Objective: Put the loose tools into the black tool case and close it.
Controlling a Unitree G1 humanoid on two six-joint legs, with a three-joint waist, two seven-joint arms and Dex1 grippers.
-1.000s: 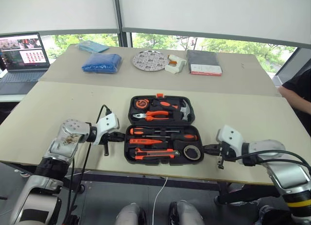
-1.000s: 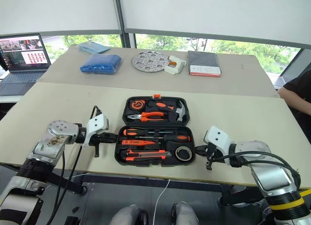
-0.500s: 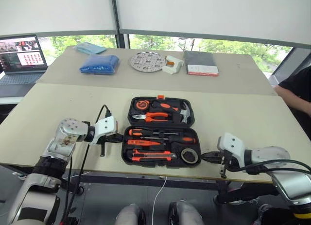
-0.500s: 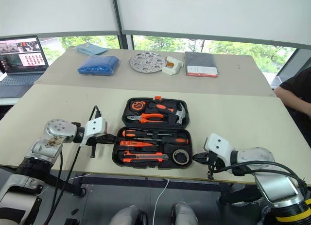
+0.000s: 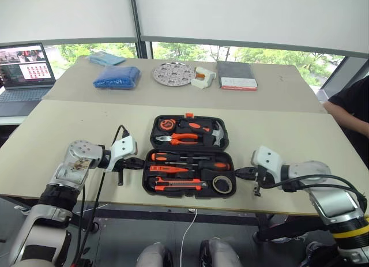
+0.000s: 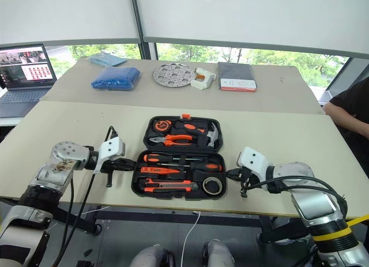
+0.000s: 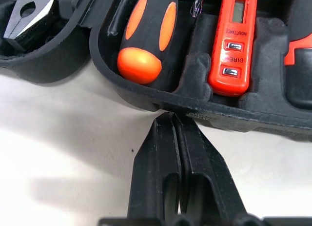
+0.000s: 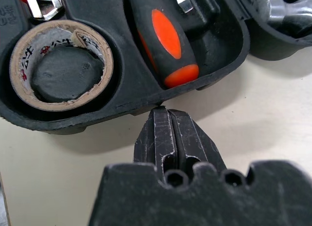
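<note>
With the tools slotted, I've both claws, left gripper point(image 7: 171, 119) and right gripper point(image 8: 165, 113), pinched empty at the black tool case point(image 5: 190, 163) ends; next I open both and pull back.

Both arms reach forward and bend inward, wrists angled down. The left hand point(image 5: 140, 162) has its fingers pressed together. The right hand point(image 5: 239, 172) is likewise closed, empty.

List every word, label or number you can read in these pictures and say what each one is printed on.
"DIRE…" and below it "INDUCTANC…", both cut short: beside the two buttons on the small orange tool seated in the black tool case.
Printed characters on the inner cardboard ring of the tape roll: too small to read.
Laptop screen: too small to read.
White label on the dark grey box: blurred.
</note>
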